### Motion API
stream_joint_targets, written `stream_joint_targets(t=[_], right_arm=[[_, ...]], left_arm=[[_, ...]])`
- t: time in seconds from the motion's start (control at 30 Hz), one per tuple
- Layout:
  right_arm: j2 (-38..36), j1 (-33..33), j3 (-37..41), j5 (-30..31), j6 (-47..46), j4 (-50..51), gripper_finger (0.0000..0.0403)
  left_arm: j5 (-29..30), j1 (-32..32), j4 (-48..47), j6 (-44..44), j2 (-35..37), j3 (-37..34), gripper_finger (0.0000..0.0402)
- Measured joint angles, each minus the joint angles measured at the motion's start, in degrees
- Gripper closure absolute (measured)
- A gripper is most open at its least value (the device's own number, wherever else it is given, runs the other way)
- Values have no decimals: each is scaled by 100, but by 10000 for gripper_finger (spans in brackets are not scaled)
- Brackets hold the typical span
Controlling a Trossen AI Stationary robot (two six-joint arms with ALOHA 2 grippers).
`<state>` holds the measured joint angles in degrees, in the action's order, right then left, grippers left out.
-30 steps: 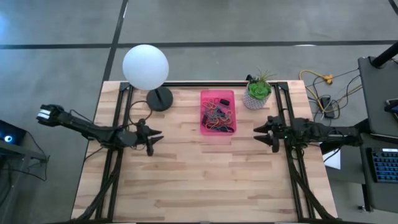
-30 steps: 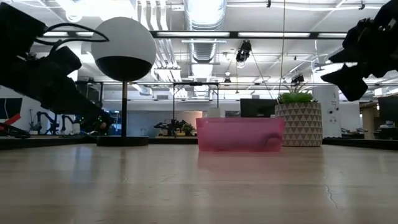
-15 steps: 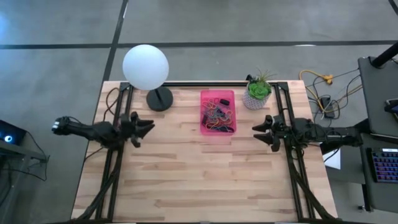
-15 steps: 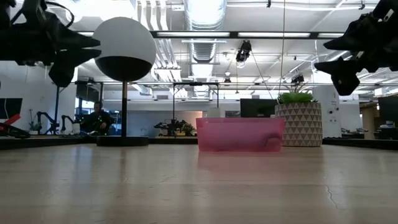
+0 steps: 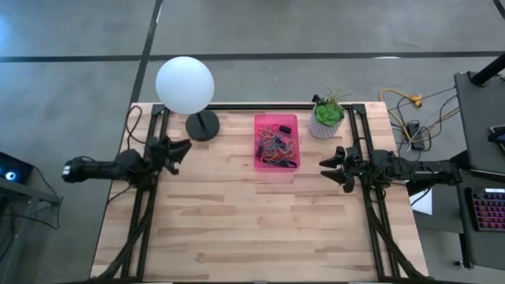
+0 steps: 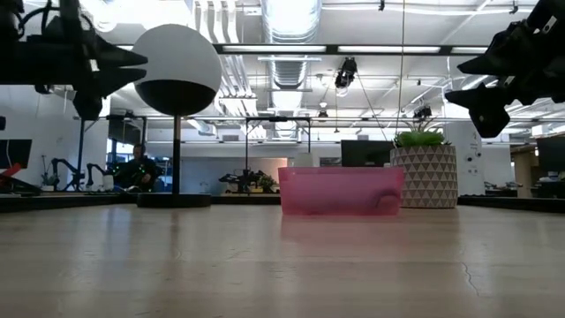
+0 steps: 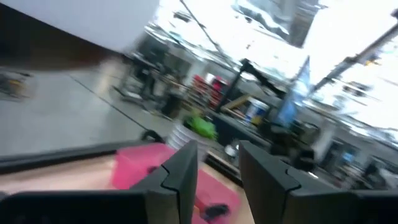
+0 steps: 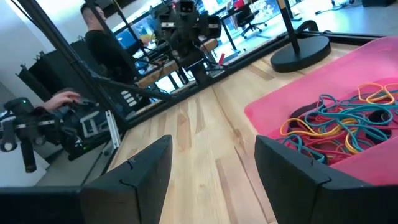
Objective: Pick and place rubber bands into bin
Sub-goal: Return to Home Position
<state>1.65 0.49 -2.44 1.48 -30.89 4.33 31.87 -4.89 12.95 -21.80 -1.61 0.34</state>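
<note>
The pink bin point(image 5: 276, 162) stands at the table's far middle, with a tangle of rubber bands point(image 5: 277, 145) lying inside it. The right wrist view shows the bands point(image 8: 339, 124) in red, orange, yellow and teal on the bin's floor point(image 8: 280, 106). My left gripper point(image 5: 181, 154) hangs open above the table's left side, near the lamp base, pointing toward the bin point(image 7: 140, 165). My right gripper point(image 5: 330, 172) hangs open to the right of the bin, pointing at it. Both are well above the tabletop in the low view, the left point(image 6: 106, 66) and the right point(image 6: 477, 84).
A globe lamp point(image 5: 185, 85) with a round black base point(image 5: 203, 125) stands at the far left. A white pot with a green plant point(image 5: 327, 118) is right of the bin. Bare wood lies along the near half of the table point(image 5: 252, 229). A person point(image 8: 99, 43) is beyond the table.
My left gripper has drawn back from the table's middle left toward the left and far edges, rising as it went, and has stayed open. The bin and the bands have not moved.
</note>
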Motion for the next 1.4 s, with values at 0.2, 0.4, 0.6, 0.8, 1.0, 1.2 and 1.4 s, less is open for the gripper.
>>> stream_joint_targets(t=[0.2, 0.4, 0.6, 0.8, 1.0, 1.2, 1.4], right_arm=[[-2, 0, 0, 0, 0, 3, 188], [-2, 0, 0, 0, 0, 3, 188], [-2, 0, 0, 2, 0, 3, 188], [-2, 0, 0, 2, 0, 3, 188], [-2, 0, 0, 4, 2, 3, 188], [-2, 0, 0, 4, 2, 3, 188], [0, 0, 0, 4, 2, 3, 188]], left_arm=[[13, 901, 0, -3, 0, -4, 301], [-7, 1442, -39, 28, 2, -4, 301], [-1929, 2068, -83, 2396, 2, -7, 301], [-2931, 2428, -547, 2673, 4, -7, 301], [-3352, 1580, -1159, 2675, 4, -7, 301], [-2846, 870, -1133, 2677, 4, -7, 301], [-2889, 834, -1145, 2675, 4, -7, 301]])
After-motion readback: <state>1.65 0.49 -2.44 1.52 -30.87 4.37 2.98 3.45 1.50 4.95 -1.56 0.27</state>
